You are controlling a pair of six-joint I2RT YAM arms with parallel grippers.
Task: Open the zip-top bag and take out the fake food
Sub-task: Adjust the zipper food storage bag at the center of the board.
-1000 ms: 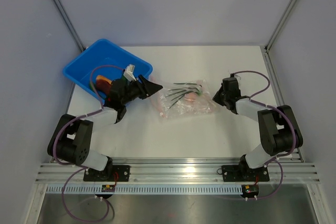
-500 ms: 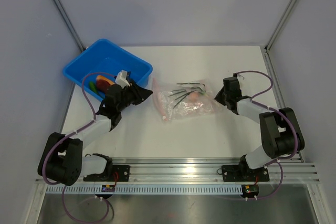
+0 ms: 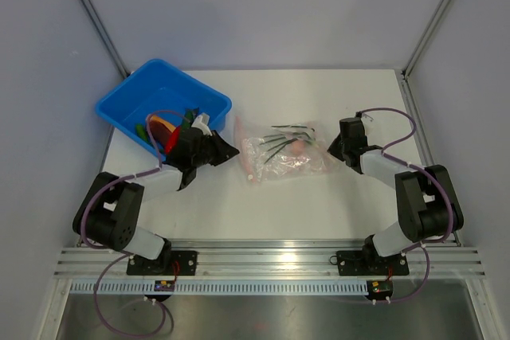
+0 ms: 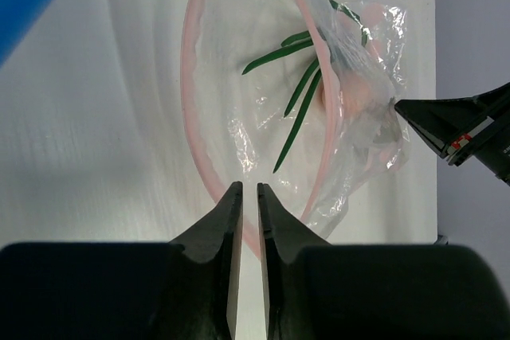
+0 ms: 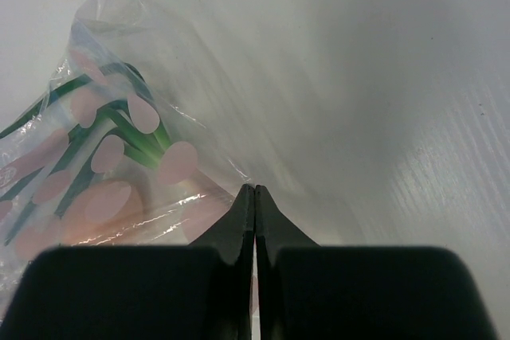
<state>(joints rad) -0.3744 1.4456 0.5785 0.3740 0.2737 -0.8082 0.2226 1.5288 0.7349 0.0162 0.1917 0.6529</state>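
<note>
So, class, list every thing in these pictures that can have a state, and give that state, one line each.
zip-top bag: lying flat, mouth open, fake food inside.
blue bin: upright, holding more fake food.
left gripper: nearly closed at the bag's mouth; grip unclear.
right gripper: shut, apparently pinching the bag's far edge.

One zip-top bag, one blue bin

The tabletop is white and flat. Pale grey walls stand behind it and at both sides. Thin metal posts run up in the two back corners. A silver rail lies along the near edge, with a shiny metal sheet below it. The light is soft and even.
</note>
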